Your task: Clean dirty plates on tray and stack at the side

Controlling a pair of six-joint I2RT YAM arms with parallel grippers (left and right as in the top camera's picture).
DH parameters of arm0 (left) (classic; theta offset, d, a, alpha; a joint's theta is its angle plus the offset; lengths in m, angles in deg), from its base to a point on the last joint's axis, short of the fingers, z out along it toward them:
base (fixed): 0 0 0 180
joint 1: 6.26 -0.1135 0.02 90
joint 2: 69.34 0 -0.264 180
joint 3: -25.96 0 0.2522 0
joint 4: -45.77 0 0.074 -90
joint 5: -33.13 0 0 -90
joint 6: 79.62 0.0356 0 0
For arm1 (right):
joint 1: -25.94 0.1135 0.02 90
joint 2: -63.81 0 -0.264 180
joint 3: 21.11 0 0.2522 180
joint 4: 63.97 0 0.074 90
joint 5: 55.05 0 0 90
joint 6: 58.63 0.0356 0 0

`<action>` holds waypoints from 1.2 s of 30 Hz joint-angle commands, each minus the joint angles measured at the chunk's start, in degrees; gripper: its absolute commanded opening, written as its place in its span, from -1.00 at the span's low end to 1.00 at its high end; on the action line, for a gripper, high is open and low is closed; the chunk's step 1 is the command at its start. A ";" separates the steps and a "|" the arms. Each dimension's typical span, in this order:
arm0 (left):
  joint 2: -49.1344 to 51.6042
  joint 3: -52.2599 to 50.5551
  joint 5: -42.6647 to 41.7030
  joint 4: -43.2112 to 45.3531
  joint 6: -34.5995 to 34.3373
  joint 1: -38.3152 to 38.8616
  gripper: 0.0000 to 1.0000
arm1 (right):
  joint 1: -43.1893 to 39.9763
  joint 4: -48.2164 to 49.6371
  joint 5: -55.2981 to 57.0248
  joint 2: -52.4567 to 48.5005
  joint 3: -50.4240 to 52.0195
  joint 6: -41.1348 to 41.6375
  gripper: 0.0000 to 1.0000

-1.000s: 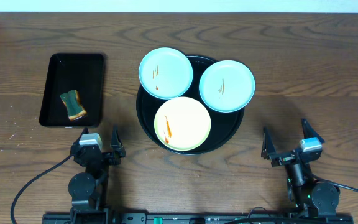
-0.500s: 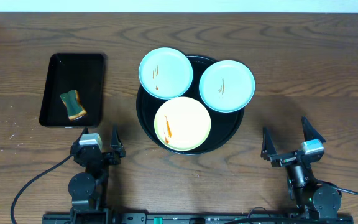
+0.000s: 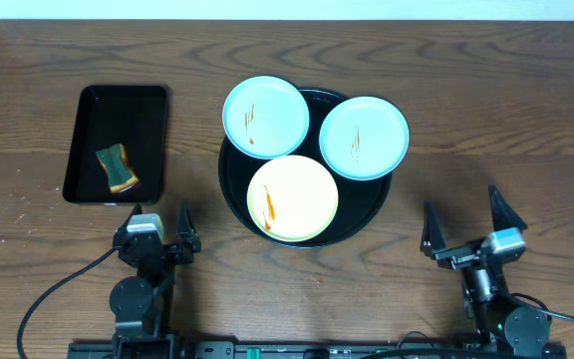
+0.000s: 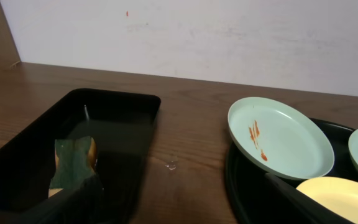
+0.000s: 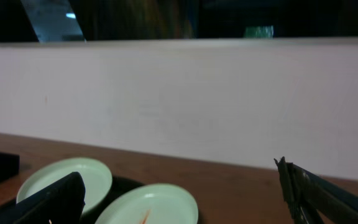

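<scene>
Three plates lie on the round black tray (image 3: 229, 189). A mint-blue plate (image 3: 265, 116) at the back left, a second mint-blue plate (image 3: 364, 138) at the back right and a pale yellow plate (image 3: 292, 198) in front all carry orange-brown streaks. My left gripper (image 3: 158, 221) stands open near the front edge, left of the tray. My right gripper (image 3: 463, 221) stands open to the tray's front right. Nothing sits between either pair of fingers. The left wrist view shows a streaked mint plate (image 4: 280, 138) and the yellow plate (image 4: 340, 198); the right wrist view shows both mint plates (image 5: 67, 180) (image 5: 148, 205).
A rectangular black tray (image 3: 88, 110) at the left holds a green and yellow sponge (image 3: 117, 169), also seen in the left wrist view as the sponge (image 4: 73, 163). A water drop (image 4: 171, 165) lies on the wood. A pale wall (image 5: 185, 99) borders the table's back.
My right gripper has risen slightly. The left gripper, plates and sponge have not moved.
</scene>
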 commanded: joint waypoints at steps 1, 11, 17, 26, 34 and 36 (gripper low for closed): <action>0.09 -0.44 -0.55 -2.69 0.79 0.28 0.61 | 0.44 1.70 -0.46 -0.02 0.09 0.61 0.99; 0.09 -0.44 -0.55 -2.69 0.79 0.28 0.62 | 0.44 3.89 -0.44 -0.02 0.09 0.57 0.99; 0.09 -0.44 -0.55 -2.71 0.79 0.28 0.62 | 0.44 3.98 -0.46 -0.02 0.09 0.59 0.98; 0.09 -0.44 -0.55 -2.71 0.79 0.28 0.61 | 0.44 4.72 1.70 -0.02 0.09 -0.81 0.99; 0.09 -0.44 -0.55 -2.71 0.79 0.28 0.61 | 0.44 -9.64 4.50 -0.02 0.09 -0.74 0.99; 0.09 -0.44 -0.55 -2.71 0.79 0.28 0.61 | 0.44 -13.40 6.03 -0.02 0.09 -0.74 0.99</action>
